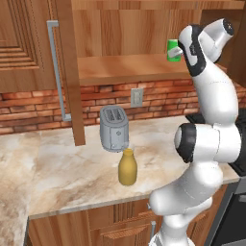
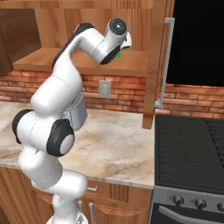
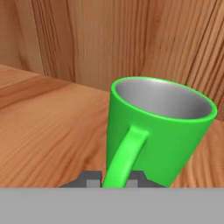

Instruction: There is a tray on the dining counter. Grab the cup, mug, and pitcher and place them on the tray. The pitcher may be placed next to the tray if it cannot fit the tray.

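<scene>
Mug [image 3: 159,127] handle between tool [image 3: 114,178] tips.

The left base view looked forward and down from behind the arm [image 1: 206,144], taking in the marbled surface [image 1: 57,168], the toaster [image 1: 114,128] and the brick wall. The right base view faced the same way from the other side, adding the stove [image 2: 190,144]. Both shared the wooden shelf [image 1: 125,67] overhead. The hand view sat very near the mug [image 3: 157,131], facing the shelf's back wall.

Mug [image 3: 159,127] backed by shelf [image 1: 120,67] back wall; open toward front. Toaster [image 1: 114,128], pitcher [image 1: 127,166] below.
</scene>
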